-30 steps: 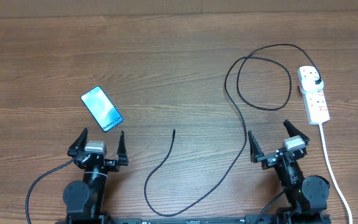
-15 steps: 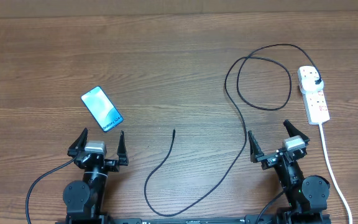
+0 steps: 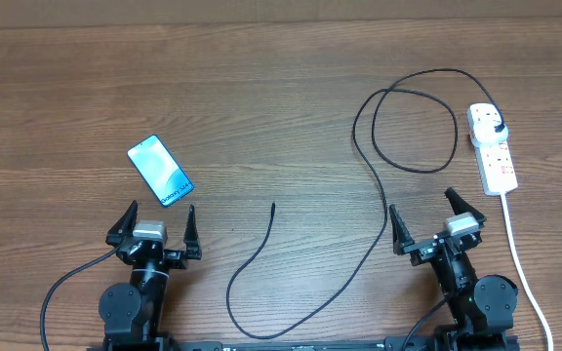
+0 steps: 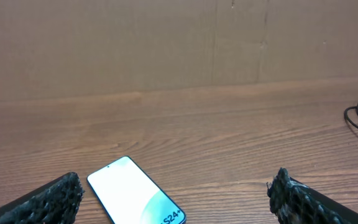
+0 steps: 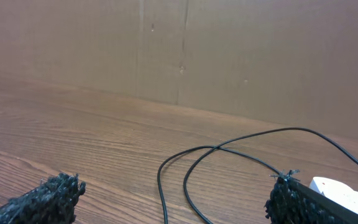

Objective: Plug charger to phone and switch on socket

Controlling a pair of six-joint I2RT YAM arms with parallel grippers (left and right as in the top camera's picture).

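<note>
Overhead, we see the phone [image 3: 160, 171] well apart from the charger [image 3: 272, 213]'s loose tip, with the left claw [image 3: 162, 208] and right claw [image 3: 420, 201] both spread and empty. The left wrist view shows the phone [image 4: 132, 193] just ahead. The right wrist view shows the socket [image 5: 335, 186], so we judge nothing is done yet.

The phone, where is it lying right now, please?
Overhead, the phone lies screen-up at the left, just ahead of the open left end effector.

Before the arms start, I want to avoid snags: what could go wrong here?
1. The phone lies free and skewed on the table; pushing the charger tip in may slide it away.
2. The charger loop lies close by the socket; dragging the cable could tug its plug out.
</note>
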